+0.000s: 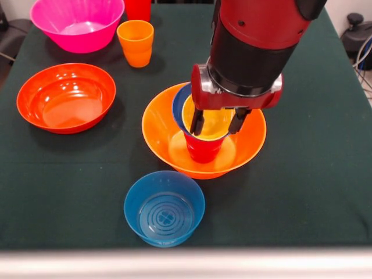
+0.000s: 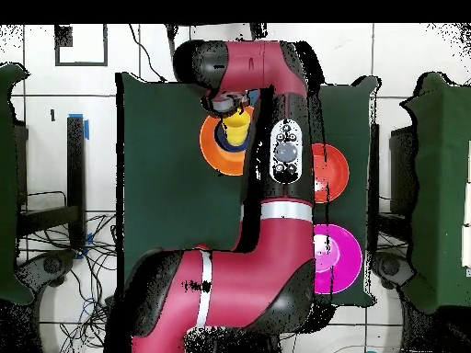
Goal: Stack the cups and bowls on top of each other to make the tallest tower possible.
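The tower stands mid-table: a big yellow-orange bowl (image 1: 247, 145) (image 2: 213, 147) as base, a red cup (image 1: 203, 150) inside it, a small dark blue bowl (image 1: 179, 104) on that cup, and a small yellow bowl (image 1: 214, 123) (image 2: 235, 129) on top. My gripper (image 1: 218, 123) (image 2: 230, 107) hangs right over the yellow bowl, open. Its dark fingers (image 1: 197, 121) stand spread at the bowl's rim, and I cannot tell if they touch it. A light blue bowl (image 1: 164, 208) sits in front of the tower.
A wide orange-red bowl (image 1: 65, 97) (image 2: 331, 173) lies to the left in the front view. At the back left are a pink bowl (image 1: 77, 23) (image 2: 333, 259), an orange cup (image 1: 135, 42) and a red cup (image 1: 138, 8) at the top edge.
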`<state>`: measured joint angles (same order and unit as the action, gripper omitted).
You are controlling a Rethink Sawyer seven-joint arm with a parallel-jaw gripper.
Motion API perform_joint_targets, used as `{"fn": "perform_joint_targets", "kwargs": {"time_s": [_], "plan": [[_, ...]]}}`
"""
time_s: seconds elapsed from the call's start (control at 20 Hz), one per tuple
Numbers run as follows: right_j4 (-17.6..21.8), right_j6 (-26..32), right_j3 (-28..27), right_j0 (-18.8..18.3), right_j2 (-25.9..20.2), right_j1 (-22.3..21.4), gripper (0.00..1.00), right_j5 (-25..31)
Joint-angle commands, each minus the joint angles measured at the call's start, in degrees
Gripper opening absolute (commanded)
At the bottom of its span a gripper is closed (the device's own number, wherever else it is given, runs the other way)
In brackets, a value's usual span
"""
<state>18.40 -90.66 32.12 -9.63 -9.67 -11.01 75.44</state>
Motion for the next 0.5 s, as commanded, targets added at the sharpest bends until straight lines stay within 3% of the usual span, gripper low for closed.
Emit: {"fn": "perform_joint_targets", "kwargs": {"time_s": [0.05,0.5], "plan": [[0.4,11.1,8.1,0.1,-0.5,-4.6,1.00,10.7],[1.5,10.9,7.8,0.1,-0.3,-4.3,1.00,15.5]]}}
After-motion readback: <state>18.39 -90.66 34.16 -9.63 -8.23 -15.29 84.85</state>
